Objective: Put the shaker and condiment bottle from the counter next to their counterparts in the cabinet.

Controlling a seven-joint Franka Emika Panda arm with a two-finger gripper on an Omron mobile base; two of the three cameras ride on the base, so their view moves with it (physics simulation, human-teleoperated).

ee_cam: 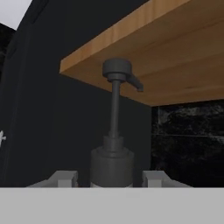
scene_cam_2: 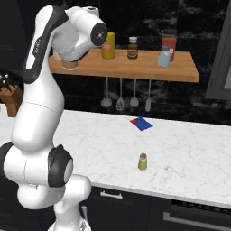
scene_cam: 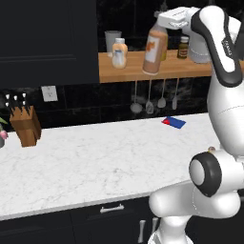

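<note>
- Two things need moving, and I have one of them now: the tall orange-brown bottle [scene_cam: 155, 47] is pinched between the fingers of the gripper [scene_cam: 167, 21], which close on its dark neck.
- The bottle hangs a bit tilted, its bottom at the front edge of the wooden shelf [scene_cam: 138, 71], its long side going up and down.
- Its friend, the squat orange-and-white bottle [scene_cam: 119, 53], stands on the shelf just to the left. I think I should set mine down beside it.
- A grey cup [scene_cam: 112, 39] stands behind the squat one, so I must not push too far back.
- The little yellow-green shaker [scene_cam_2: 143, 161] waits on the white counter [scene_cam_2: 189, 153], well apart from the hand.
- The pale blue shaker [scene_cam_2: 164, 56] stands far along the shelf.
</note>
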